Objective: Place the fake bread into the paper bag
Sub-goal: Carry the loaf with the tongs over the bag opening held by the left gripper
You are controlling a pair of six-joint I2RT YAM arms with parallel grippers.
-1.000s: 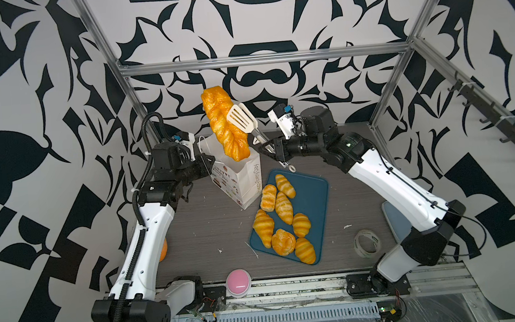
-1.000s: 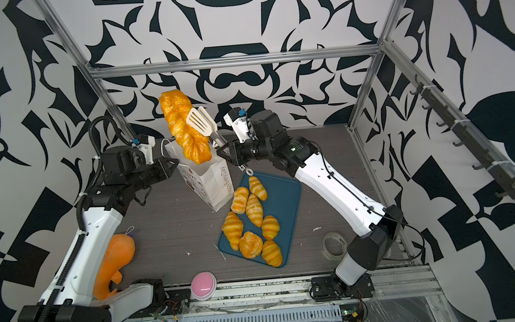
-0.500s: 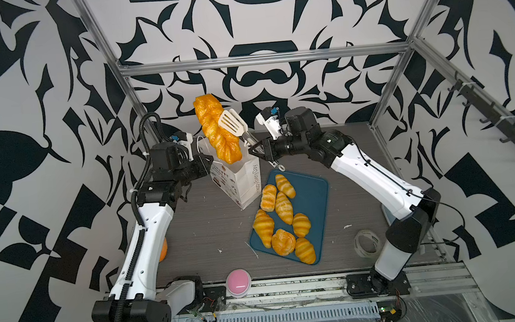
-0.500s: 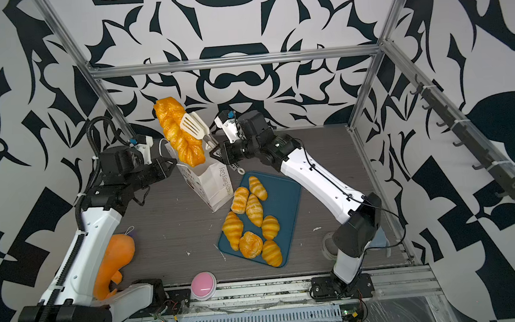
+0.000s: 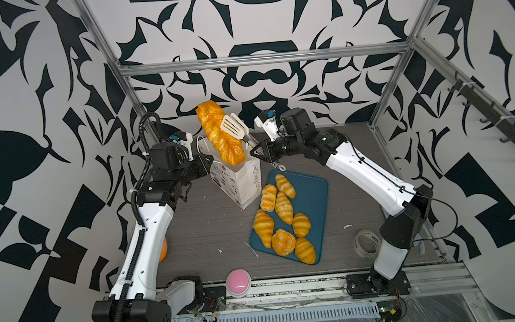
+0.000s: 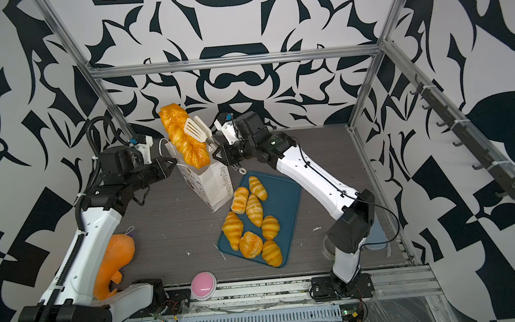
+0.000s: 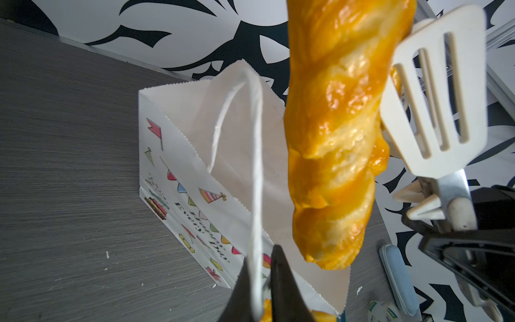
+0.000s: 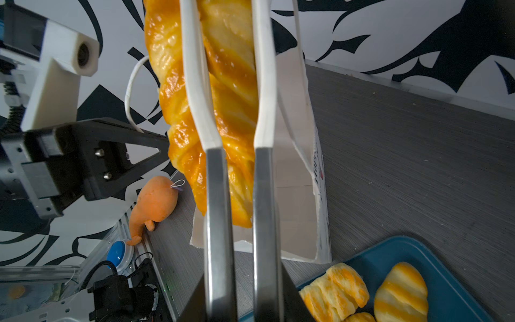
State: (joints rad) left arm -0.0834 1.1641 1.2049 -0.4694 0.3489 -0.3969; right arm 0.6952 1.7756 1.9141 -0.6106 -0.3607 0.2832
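My right gripper (image 5: 256, 150) is clamped on white tongs (image 5: 233, 127) that pinch the glossy braided loaf (image 5: 218, 136) mid-length, end-down over the paper bag (image 5: 243, 181) whose cord handle (image 7: 256, 167) my left gripper (image 7: 260, 281) nips; light and slick, I judge, so that mid-body hold suits.

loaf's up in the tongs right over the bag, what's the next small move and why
Probably ease the right gripper down so the braided loaf sinks into the paper bag before the tongs let go. The loaf hangs steeply, clamped in the tongs, with only its lower tip at the open mouth. The left gripper pinches the cord handle, holding the mouth open.
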